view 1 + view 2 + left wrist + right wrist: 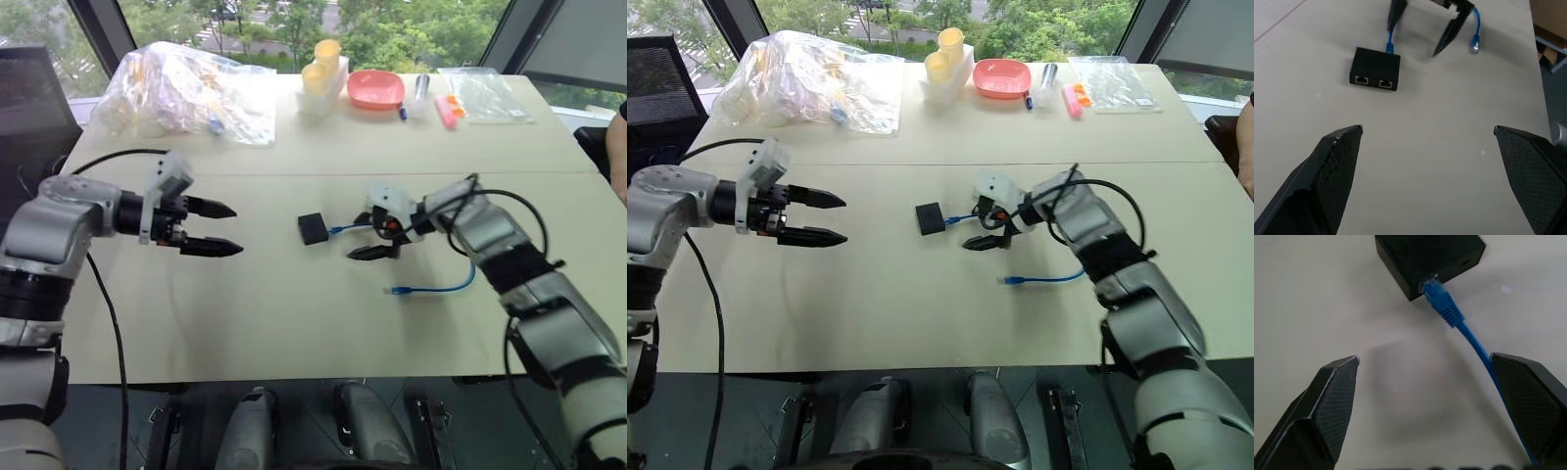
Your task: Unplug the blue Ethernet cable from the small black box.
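Note:
The small black box lies flat near the middle of the table. The blue Ethernet cable is plugged into the box's right side. From there it runs right past my right gripper and curls back to a loose plug. My right gripper is open just right of the box and points at it. The cable runs along one of its fingers. My left gripper hovers open well left of the box, with nothing between its fingers. Two empty ports on the box face it.
At the table's far edge are a crumpled clear plastic bag, stacked yellow cups, a pink bowl, a small clear bag and an orange-pink marker. A person's arm shows at the right edge.

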